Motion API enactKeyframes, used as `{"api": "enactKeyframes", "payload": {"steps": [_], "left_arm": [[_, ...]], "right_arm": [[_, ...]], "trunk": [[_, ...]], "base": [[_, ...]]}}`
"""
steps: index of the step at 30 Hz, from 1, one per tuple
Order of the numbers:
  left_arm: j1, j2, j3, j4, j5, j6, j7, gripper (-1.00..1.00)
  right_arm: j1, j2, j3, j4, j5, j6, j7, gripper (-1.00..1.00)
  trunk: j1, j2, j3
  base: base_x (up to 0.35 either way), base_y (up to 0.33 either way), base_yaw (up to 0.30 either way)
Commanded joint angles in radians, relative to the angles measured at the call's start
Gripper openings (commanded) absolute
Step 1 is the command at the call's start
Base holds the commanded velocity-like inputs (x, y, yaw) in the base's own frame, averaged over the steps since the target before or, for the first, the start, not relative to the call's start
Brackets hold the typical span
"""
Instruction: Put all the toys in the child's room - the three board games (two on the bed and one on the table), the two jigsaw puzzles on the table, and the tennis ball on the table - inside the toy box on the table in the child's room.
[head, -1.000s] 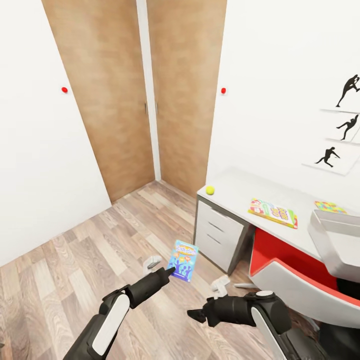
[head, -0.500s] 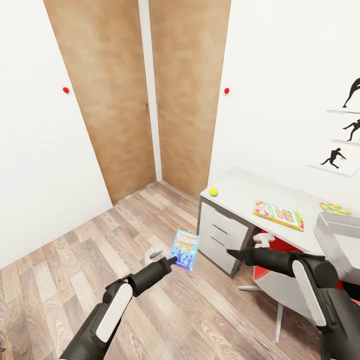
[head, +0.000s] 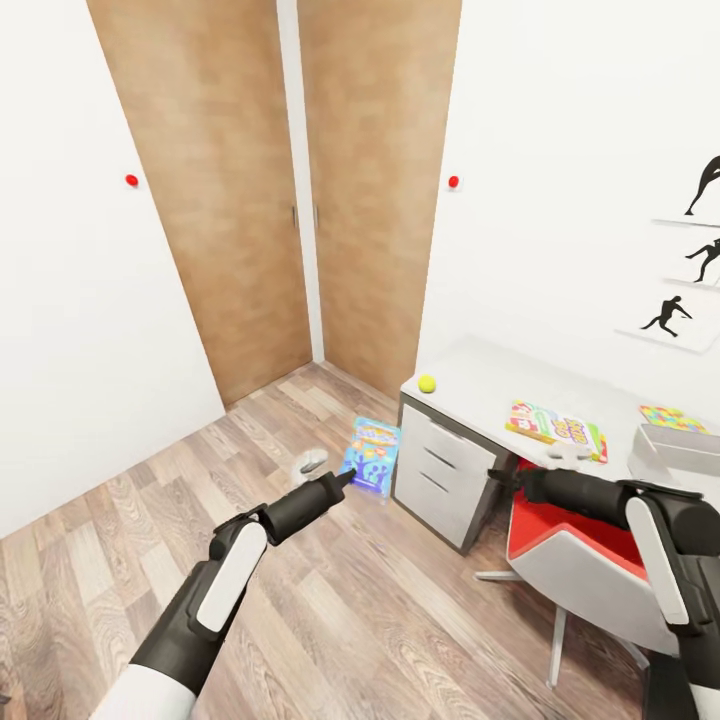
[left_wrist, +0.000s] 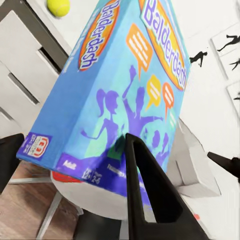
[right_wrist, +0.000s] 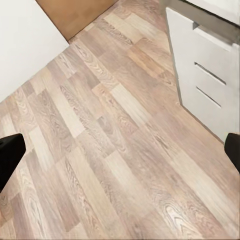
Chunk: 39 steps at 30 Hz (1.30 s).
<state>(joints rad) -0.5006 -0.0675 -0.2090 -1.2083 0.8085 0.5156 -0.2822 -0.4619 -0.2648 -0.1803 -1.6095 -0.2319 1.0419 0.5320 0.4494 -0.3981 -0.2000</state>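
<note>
The left gripper (head: 345, 478) is clamping the blue Balderdash board game (head: 371, 456) and carrying it above the wood floor, just beside the drawer end of the table (head: 470, 375); that game is not yet delivered. The right gripper (head: 498, 476) is holding nothing, its fingers spread wide over the floor. Lying on the table and waiting to be boxed are the tennis ball (head: 427, 383), the yellow-edged board game (head: 556, 429) and a jigsaw puzzle (head: 672, 418); the toy box (head: 668, 447) is sitting at the far end, its contents hidden.
</note>
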Motion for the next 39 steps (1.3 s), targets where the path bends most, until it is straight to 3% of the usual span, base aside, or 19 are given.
{"api": "enactKeyframes", "payload": {"steps": [1,6,7,18,39], "left_arm": [[-0.005,-0.001,0.000,-0.004,0.001,0.011,0.000,-1.00],[-0.016,0.000,0.000,-0.013,0.001,0.025,0.001,-1.00],[-0.021,0.001,0.000,-0.017,0.001,0.033,0.001,-1.00],[-0.020,0.002,0.001,-0.019,0.001,0.036,0.001,-1.00],[-0.017,0.007,0.002,-0.016,0.001,0.036,-0.007,-1.00]], "right_arm": [[-0.005,-0.007,-0.004,-0.001,0.000,0.005,0.006,1.00],[-0.012,-0.026,-0.013,-0.001,-0.004,0.005,0.012,1.00],[-0.017,-0.040,-0.020,-0.001,-0.007,0.005,0.068,1.00],[-0.017,-0.057,-0.049,-0.001,-0.008,0.005,0.115,1.00],[-0.010,-0.059,-0.053,-0.002,-0.009,0.005,0.120,1.00]], "trunk": [[0.001,-0.002,-0.002],[0.001,-0.002,-0.002],[0.001,-0.002,-0.002],[0.001,-0.002,-0.002],[0.001,-0.002,-0.002]], "base": [[0.000,0.000,-0.048],[0.000,0.000,-0.053],[0.000,0.000,-0.162],[0.002,0.000,-0.234],[0.218,0.000,-0.279]]}}
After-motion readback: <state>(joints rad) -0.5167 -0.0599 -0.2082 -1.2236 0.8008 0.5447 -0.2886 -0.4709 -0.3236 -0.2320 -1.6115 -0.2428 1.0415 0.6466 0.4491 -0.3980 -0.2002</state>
